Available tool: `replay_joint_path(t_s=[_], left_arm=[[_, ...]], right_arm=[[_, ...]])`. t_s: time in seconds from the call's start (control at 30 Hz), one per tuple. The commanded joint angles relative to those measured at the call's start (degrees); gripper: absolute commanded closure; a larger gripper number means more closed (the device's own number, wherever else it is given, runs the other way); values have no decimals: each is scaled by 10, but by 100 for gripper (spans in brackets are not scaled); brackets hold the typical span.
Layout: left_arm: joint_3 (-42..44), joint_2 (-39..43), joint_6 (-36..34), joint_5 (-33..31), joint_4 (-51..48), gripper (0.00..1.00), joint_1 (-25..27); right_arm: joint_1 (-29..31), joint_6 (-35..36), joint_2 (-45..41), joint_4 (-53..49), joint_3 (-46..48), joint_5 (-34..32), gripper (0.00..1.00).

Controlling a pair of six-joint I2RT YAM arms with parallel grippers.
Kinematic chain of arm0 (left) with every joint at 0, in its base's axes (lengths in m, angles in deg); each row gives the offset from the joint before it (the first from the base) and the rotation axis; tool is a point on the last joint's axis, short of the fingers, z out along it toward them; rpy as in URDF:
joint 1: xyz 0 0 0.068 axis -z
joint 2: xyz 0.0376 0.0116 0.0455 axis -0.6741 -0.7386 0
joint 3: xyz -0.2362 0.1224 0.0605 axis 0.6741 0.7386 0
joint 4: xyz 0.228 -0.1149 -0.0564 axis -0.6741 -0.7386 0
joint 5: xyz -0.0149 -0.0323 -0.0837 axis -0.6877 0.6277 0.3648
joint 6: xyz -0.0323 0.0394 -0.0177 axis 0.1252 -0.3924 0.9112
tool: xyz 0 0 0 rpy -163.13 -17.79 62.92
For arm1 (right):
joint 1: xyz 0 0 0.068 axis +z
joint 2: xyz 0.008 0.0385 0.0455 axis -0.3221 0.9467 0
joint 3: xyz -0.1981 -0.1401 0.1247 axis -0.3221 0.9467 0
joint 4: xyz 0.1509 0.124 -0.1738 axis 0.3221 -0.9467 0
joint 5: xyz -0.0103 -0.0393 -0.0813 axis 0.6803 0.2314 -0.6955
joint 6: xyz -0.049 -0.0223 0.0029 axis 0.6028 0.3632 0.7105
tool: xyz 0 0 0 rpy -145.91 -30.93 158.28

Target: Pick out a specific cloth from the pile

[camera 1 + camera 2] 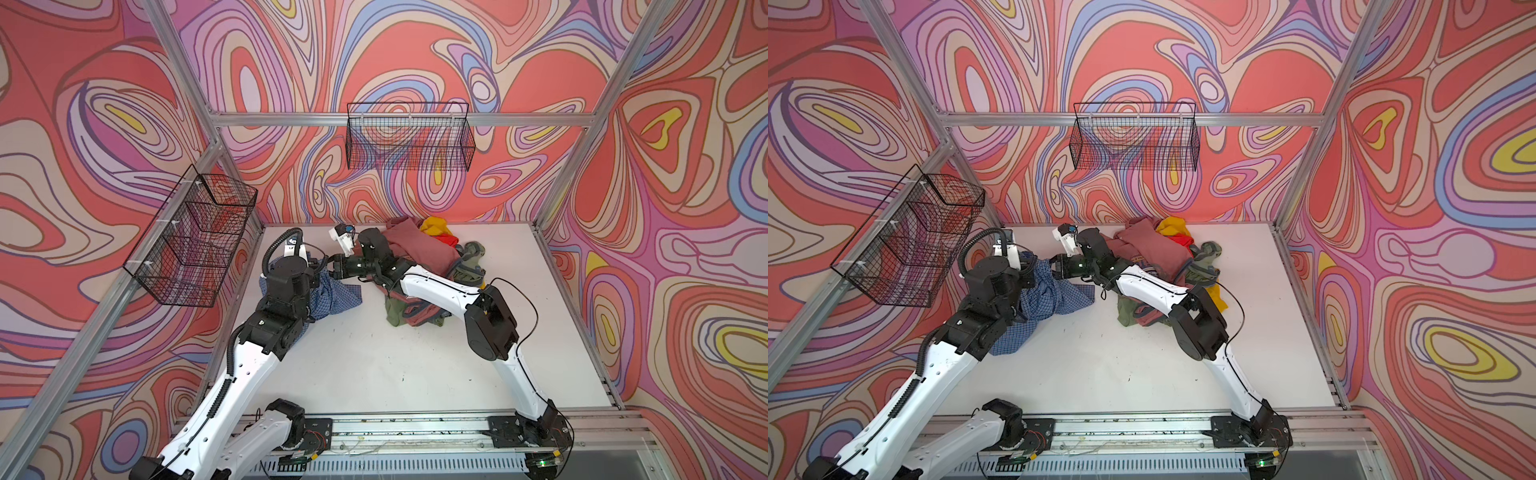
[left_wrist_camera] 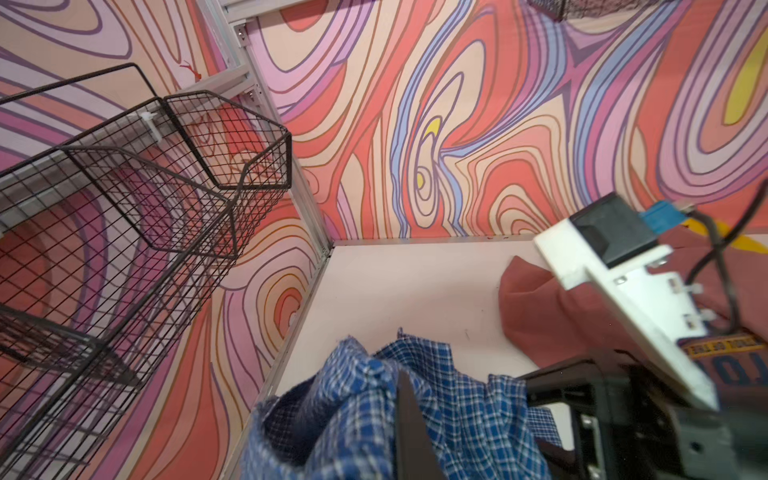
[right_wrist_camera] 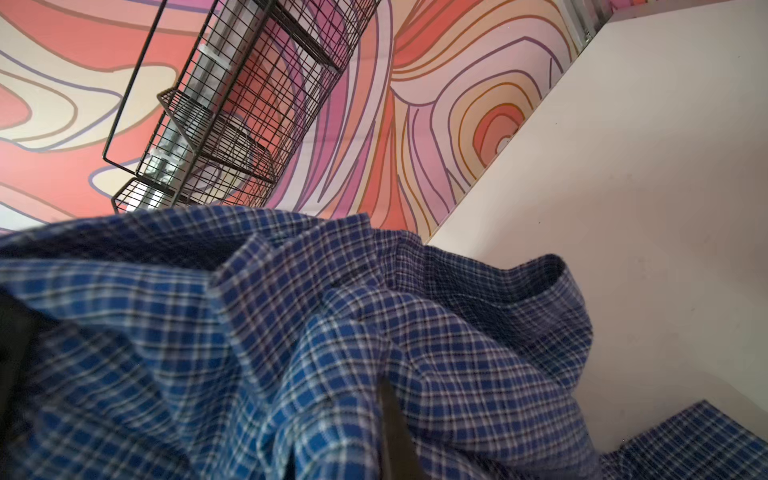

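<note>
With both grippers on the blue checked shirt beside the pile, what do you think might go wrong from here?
1. The left gripper and right gripper pinch the checked shirt close together; uneven pulling might slip one grip or knock the grippers together.
2. The shirt's lower part trails on the table under the left arm, so it may snag.
3. The right arm lies over the pile; retreating might drag other garments along.

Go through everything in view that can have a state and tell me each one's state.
pile: heaped at the back of the table
checked shirt: apart from the pile, bunched, one end lifted, rest on the table
left gripper: shut on the checked shirt
right gripper: shut on the checked shirt
side basket: hanging, nothing in it
back basket: hanging, nothing in it
</note>
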Motion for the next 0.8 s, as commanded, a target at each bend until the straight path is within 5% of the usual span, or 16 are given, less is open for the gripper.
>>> replay_joint_path(t_s=[0.0,0.07,0.17,0.27,0.57,0.77], left_arm=[[-41,-7,55,86,40,100,-3],[-40,-14,80,115,45,100,-3],[-32,-22,101,137,51,100,-3],[-25,-32,115,175,41,100,-3],[-11,-83,108,229,40,100,-3],[-34,-117,105,239,59,100,-3]], right_arm=[[6,19,-29,-4,31,0,96],[6,35,-48,-15,59,-7,73],[5,76,-92,-48,115,-44,61],[3,120,-147,-85,178,-99,32],[-13,193,-268,-196,278,-248,16],[-17,188,-256,-207,277,-178,29]])
